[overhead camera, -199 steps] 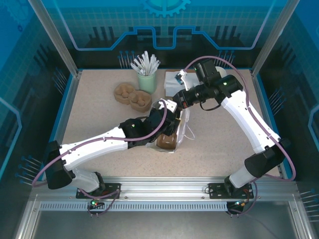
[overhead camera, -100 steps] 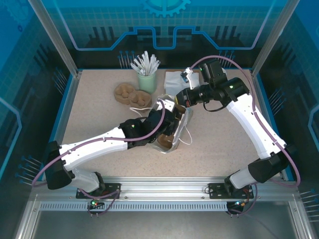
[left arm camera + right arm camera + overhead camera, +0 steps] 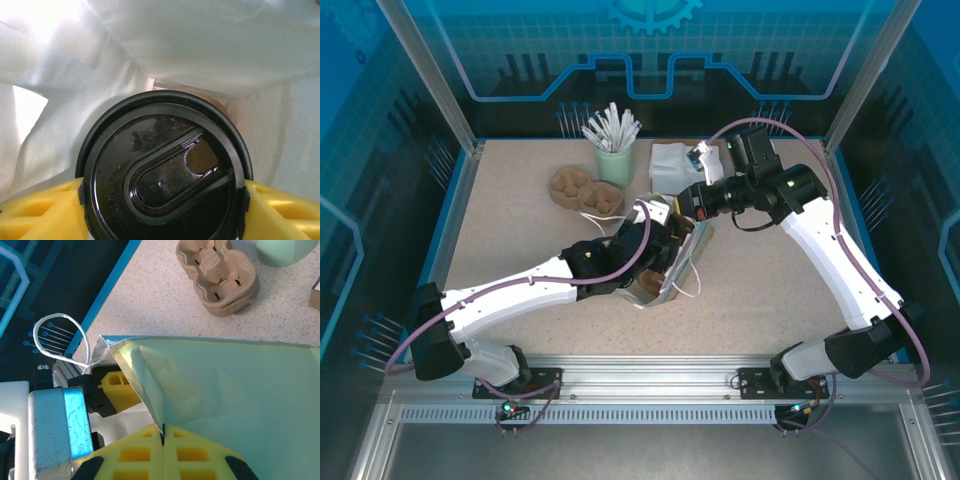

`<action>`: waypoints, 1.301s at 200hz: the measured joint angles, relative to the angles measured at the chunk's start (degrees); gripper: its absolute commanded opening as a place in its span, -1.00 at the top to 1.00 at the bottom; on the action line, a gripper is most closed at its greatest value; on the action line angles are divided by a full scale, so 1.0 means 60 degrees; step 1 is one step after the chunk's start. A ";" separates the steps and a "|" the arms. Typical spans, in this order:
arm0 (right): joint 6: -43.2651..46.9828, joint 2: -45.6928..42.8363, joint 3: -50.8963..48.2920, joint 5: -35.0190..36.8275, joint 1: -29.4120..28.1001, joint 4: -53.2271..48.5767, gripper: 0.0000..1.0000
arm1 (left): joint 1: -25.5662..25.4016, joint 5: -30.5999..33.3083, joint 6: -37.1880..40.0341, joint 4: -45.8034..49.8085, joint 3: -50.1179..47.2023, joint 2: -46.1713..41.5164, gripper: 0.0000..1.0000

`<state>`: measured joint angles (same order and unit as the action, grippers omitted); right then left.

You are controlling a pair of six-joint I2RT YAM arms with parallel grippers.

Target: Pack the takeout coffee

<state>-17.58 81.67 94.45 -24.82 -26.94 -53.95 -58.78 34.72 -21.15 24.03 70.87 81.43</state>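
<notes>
Inside the paper bag (image 3: 225,385), left gripper (image 3: 160,207) clamps takeout coffee (image 3: 162,170); right gripper (image 3: 163,440) pinches bag's edge.

Sides of the takeout coffee (image 3: 162,172) hidden under its lid (image 3: 117,150), left gripper (image 3: 162,212) fingers (image 3: 35,212) cropped at the bottom edge

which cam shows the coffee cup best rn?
Left wrist: the coffee cup's black lid sits close up, clamped between the left end effector's yellow fingers inside the bag. From the top camera, the left arm and bag cover it; the right wrist camera sees the bag's outside.
</notes>
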 measured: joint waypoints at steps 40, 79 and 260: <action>0.0004 -0.0004 0.0000 -0.0259 0.0000 0.0255 1.00 | -0.0015 -0.0226 -0.0087 -0.0295 -0.0091 0.0000 -0.36; 0.0000 -0.0004 0.0000 -0.0415 0.0004 0.0310 1.00 | -0.0029 -0.0248 -0.0248 -0.0408 -0.0127 0.0047 -0.36; -0.0368 -0.0025 -0.0481 -0.0641 0.0259 0.0703 1.00 | -0.0007 0.0506 0.0044 -0.1687 -0.0659 0.0430 -0.37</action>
<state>-19.79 81.52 91.57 -28.67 -25.39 -49.74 -58.83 37.76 -20.88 13.91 66.92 84.01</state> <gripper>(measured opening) 0.059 0.690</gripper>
